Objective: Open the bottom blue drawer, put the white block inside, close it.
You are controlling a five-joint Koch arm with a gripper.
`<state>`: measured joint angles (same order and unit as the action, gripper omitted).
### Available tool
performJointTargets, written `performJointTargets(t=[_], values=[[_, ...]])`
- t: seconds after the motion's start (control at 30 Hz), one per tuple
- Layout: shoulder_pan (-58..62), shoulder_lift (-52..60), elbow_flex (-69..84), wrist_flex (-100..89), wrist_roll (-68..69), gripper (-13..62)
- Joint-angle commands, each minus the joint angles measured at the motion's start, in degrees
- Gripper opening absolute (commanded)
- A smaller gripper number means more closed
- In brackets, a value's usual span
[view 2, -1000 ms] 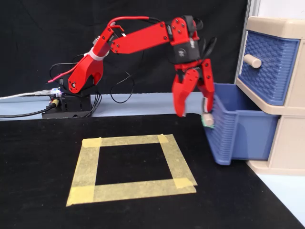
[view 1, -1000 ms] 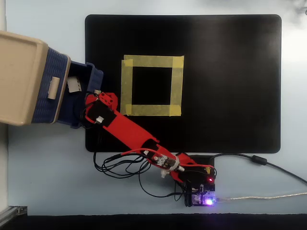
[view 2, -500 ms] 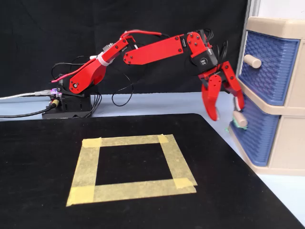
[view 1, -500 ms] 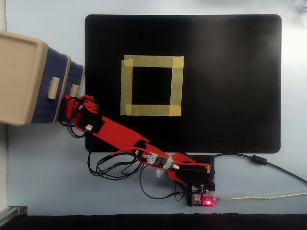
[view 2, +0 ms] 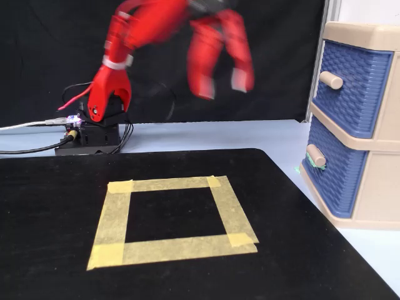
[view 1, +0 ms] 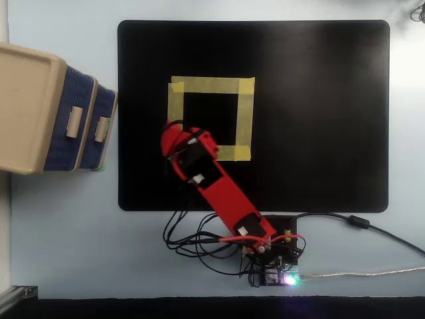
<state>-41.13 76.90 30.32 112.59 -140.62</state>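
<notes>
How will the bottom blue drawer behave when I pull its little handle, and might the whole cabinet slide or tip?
The bottom blue drawer looks like thin ribbed plastic, so probably light. The cabinet stands loose on the smooth table, so it may slide toward the pull. The handle is a small rounded peg, likely slippery for the hand, whose fingers look spread.

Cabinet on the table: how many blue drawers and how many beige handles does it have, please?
Blue drawers: 2 (top blue drawer, bottom blue drawer)
Beige handles: 2 (top handle, bottom handle)
Total: 4
</notes>
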Motion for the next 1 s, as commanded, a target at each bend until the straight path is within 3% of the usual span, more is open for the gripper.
performJointTargets(t=[0.0, 0.17, 0.27, 0.47, 0.67, 0.97], values=[[6.24, 11.25, 9.93, 4.66, 16.70, 34.2], [26.89, 28.30, 46.58, -3.69, 44.65, 34.1], [34.28, 36.56, 68.03, -12.39, 51.42, 34.2], [35.33, 57.48, 100.99, -23.47, 52.65, 34.6], [35.24, 57.74, 110.04, -18.02, 52.91, 35.1], [35.68, 57.74, 110.48, -17.40, 52.73, 34.5]])
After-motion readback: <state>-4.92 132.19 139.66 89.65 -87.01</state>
